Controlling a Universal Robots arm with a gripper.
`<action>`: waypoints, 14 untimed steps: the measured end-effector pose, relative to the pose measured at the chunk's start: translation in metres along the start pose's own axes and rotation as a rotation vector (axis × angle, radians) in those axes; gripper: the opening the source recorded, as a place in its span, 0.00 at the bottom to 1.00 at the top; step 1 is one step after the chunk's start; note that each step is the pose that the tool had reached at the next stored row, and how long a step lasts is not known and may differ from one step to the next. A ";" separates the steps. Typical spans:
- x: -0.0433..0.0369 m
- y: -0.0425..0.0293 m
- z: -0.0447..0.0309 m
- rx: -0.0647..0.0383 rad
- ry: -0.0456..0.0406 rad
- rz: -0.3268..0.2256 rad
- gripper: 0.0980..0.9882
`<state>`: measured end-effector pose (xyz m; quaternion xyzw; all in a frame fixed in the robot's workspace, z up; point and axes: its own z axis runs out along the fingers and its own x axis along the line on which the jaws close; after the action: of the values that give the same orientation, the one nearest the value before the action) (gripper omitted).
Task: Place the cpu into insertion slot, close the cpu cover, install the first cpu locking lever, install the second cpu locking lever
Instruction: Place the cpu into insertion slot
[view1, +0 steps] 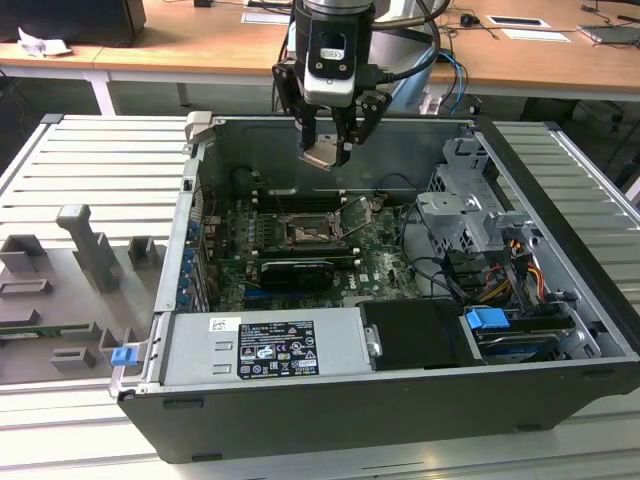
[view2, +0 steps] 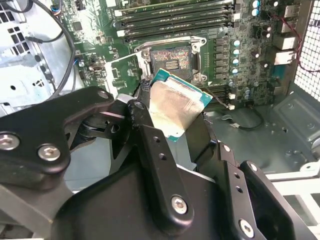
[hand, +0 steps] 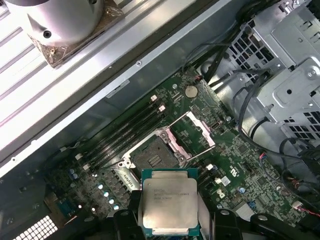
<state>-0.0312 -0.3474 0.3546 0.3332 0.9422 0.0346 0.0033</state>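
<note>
Above the open computer case (view1: 400, 400), the gripper (view1: 325, 150) hangs with its fingers closed narrow on the cpu (view1: 322, 157), pinching it by two opposite edges. The chip is in the air, well clear of the motherboard (view1: 380, 262), and sits about level with the top of the case's far wall in the exterior view. In both wrist views its pale metal face (view2: 172, 107) (hand: 168, 202) points toward the camera, with a green border around it. The insertion slot (view1: 305, 232) (hand: 152, 156) is below and apart from the chip, bare, with its dark centre exposed. The cpu cover (hand: 202, 128) is swung open and stands off the socket on the side toward the exterior view's right. The long black memory slots (hand: 125, 135) run beside the socket on its far side. Nothing touches the socket.
</note>
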 end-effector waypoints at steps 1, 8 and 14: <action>0.0000 0.0000 0.0001 0.000 -0.0004 0.007 0.48; 0.0000 -0.0001 0.0009 -0.001 -0.0052 0.075 0.48; 0.0000 -0.0001 0.0018 -0.002 -0.0110 0.160 0.48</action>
<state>-0.0312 -0.3474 0.3527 0.4077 0.9125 0.0340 0.0061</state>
